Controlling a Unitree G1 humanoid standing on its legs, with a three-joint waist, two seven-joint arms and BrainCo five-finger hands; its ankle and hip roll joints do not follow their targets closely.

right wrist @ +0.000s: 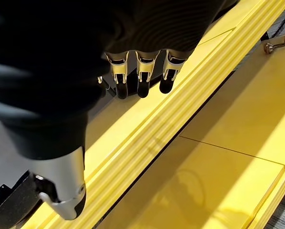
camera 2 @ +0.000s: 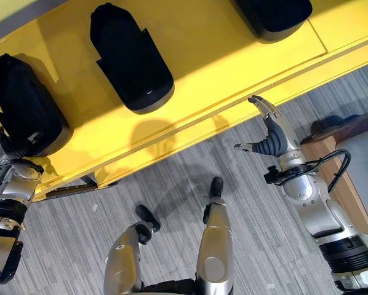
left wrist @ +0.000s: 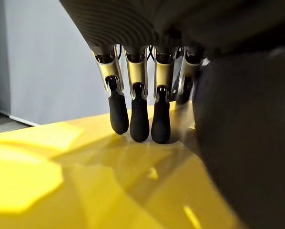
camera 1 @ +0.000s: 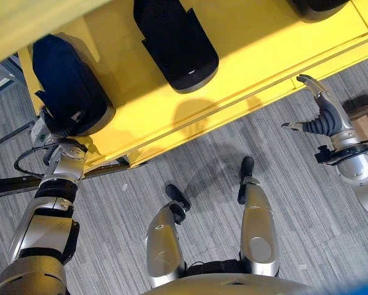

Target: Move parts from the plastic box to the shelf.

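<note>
Left hand (left wrist: 137, 114) rests straight fingers against a black part (camera 1: 70, 89) on the yellow shelf (camera 1: 245, 74). Right hand (camera 2: 271, 138) hovers relaxed, empty, beside the shelf's edge; two more black parts (camera 2: 132, 58) stand further along.

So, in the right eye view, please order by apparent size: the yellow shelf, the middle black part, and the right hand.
1. Yellow shelf, by far the largest.
2. Middle black part.
3. Right hand, open and beside the shelf edge; it looks smallest.
</note>
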